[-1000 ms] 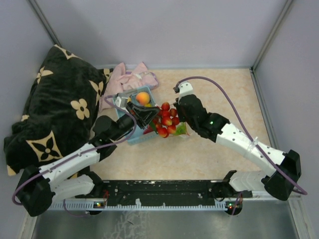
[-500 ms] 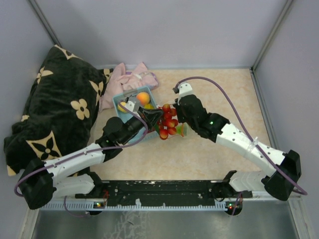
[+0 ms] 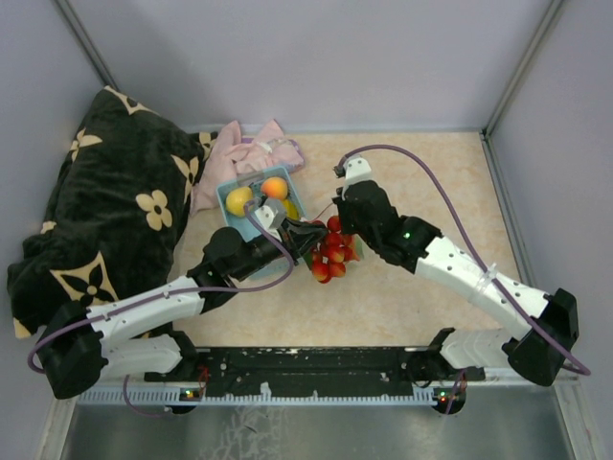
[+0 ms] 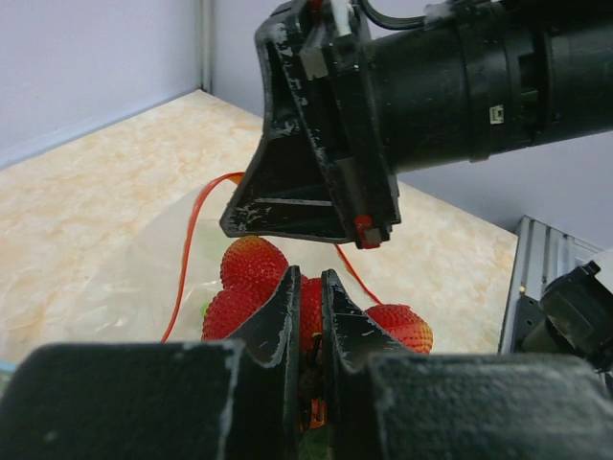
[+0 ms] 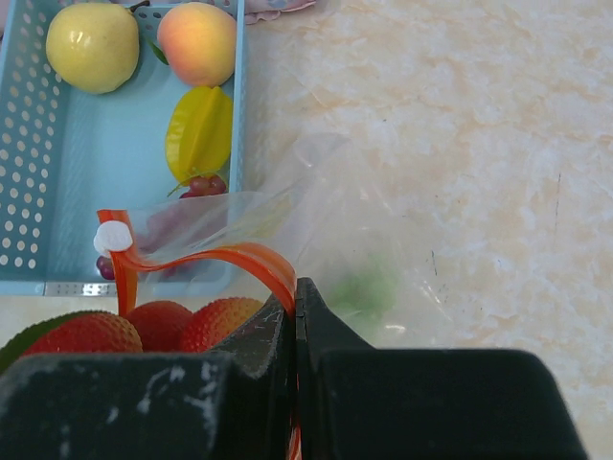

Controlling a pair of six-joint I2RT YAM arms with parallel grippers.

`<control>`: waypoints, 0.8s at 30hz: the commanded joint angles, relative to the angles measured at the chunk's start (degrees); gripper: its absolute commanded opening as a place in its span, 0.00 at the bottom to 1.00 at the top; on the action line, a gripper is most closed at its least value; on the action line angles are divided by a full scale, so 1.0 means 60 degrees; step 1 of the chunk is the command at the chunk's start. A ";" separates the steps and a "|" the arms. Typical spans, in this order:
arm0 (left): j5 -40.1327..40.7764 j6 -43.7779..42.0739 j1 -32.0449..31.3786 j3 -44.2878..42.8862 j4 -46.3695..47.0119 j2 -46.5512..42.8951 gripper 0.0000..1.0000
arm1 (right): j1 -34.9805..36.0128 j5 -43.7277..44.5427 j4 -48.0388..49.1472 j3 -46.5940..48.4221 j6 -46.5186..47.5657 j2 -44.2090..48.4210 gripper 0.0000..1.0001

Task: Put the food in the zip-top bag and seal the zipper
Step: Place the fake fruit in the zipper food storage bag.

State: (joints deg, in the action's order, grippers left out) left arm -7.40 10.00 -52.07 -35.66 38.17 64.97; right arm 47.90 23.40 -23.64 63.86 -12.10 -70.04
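My left gripper (image 4: 308, 287) is shut on the red berry cluster (image 4: 254, 278) and holds it at the mouth of the clear zip-top bag (image 5: 354, 240); the cluster shows in the top view (image 3: 330, 254). My right gripper (image 5: 294, 297) is shut on the bag's red-orange zipper strip (image 5: 230, 257) and holds that edge up. The white slider (image 5: 113, 237) sits at the strip's left end. A green piece (image 5: 369, 287) shows through the bag. The yellow pear (image 5: 93, 46), orange peach (image 5: 197, 43), yellow piece (image 5: 199, 132) and dark-red grapes (image 5: 196, 185) lie in the light-blue basket (image 5: 57, 192).
A pink cloth (image 3: 239, 153) lies behind the basket. A black flower-patterned cushion (image 3: 105, 211) fills the left side. Grey walls bound the beige tabletop (image 3: 431, 172) at the back and sides.
My left gripper has carried the red berry cluster from over the basket to the right, down to the bag's mouth. The pear now shows in the basket. My right gripper has kept its place.
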 commanded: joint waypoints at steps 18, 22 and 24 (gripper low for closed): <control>0.3426 -0.0194 -0.0131 -0.0308 0.2219 0.0988 0.00 | 0.0129 -0.1914 0.0497 0.0373 -0.0506 0.0291 0.00; 0.3219 -0.0220 -0.0202 -0.0400 0.2275 0.1238 0.00 | 0.0125 -0.2124 0.0628 0.0338 -0.0575 0.0304 0.00; 0.2891 -0.0347 -0.0324 -0.0466 0.2227 0.1353 0.00 | 0.0118 -0.2133 0.0658 0.0307 -0.0625 0.0275 0.00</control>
State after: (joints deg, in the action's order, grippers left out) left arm 10.92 9.04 -52.58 -35.68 47.09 72.31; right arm 47.90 13.41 -23.40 63.92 -14.61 -70.02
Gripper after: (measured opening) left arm 0.118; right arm 0.005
